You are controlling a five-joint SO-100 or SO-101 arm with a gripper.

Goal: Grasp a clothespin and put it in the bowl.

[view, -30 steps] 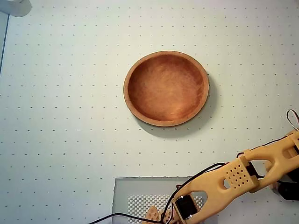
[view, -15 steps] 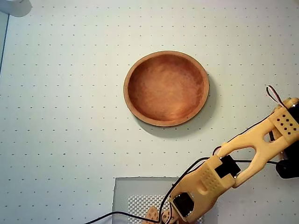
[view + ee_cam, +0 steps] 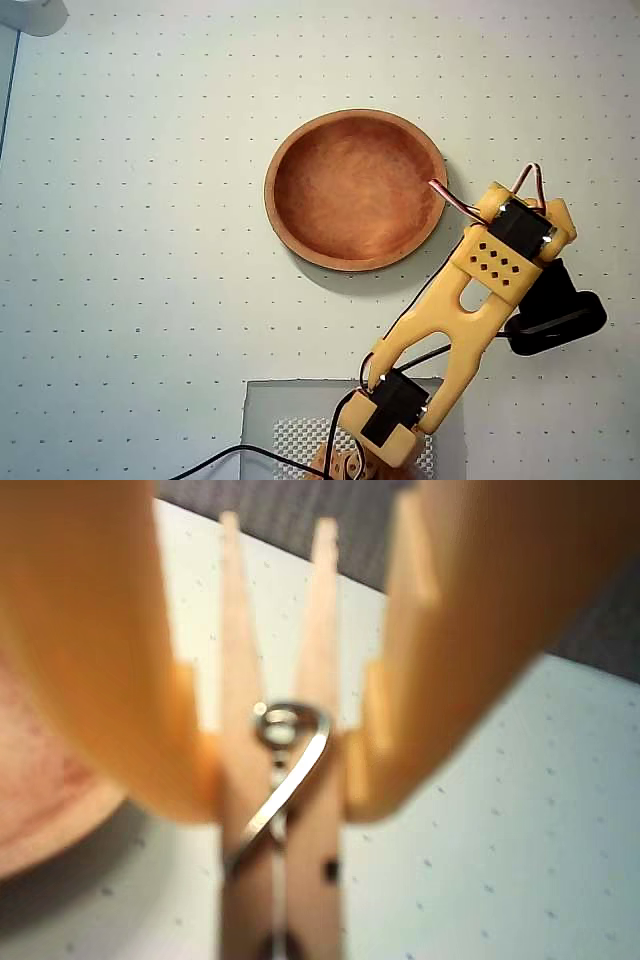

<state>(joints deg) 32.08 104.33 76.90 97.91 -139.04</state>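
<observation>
Overhead, arm hides pincer (image 3: 280, 780) clamping clothespin (image 3: 285, 860) beside bowl (image 3: 355, 190).

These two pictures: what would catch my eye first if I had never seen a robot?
In the wrist view, the clothespin fills the frame, pinched between the yellow gripper. From overhead, the empty reddish-brown bowl sits mid-mat, with the yellow arm reaching up at its right.

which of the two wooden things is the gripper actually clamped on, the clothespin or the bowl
The clothespin. In the wrist view both yellow fingers press its sides at the metal coil. The bowl sits apart, empty, only its edge showing at that view's left.
</observation>
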